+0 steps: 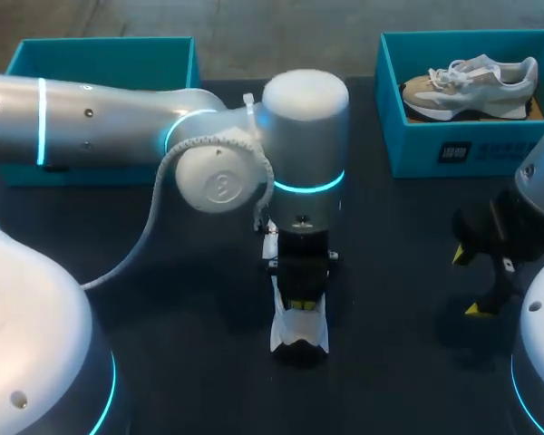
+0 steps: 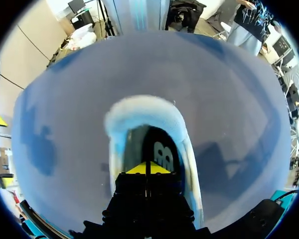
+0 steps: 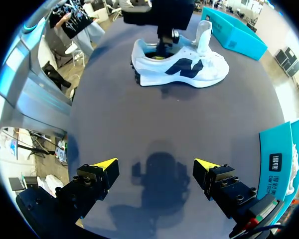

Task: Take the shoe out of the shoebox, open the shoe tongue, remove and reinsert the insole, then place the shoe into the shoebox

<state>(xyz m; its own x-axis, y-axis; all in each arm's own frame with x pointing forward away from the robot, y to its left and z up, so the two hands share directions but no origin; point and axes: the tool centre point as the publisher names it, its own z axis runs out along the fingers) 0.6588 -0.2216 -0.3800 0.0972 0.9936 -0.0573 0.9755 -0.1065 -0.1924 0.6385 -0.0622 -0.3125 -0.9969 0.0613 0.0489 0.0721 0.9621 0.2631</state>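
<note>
A white shoe (image 1: 299,333) with a dark side logo (image 3: 182,67) stands on the dark table near its front middle, tongue (image 3: 205,34) raised. My left gripper (image 1: 299,304) comes straight down into the shoe's opening. Its yellow tips (image 2: 148,168) are shut together at the heel end, right over the black insole (image 2: 162,152). Whether the insole is pinched does not show. My right gripper (image 3: 157,174) hangs open above bare table at the right (image 1: 479,283), well apart from the shoe and holding nothing.
A teal shoebox (image 1: 435,149) at the back right holds a beige shoe (image 1: 471,86); its labelled wall (image 3: 276,167) is beside my right gripper. A second teal box (image 1: 100,59) stands at the back left, partly behind my left arm (image 1: 118,118).
</note>
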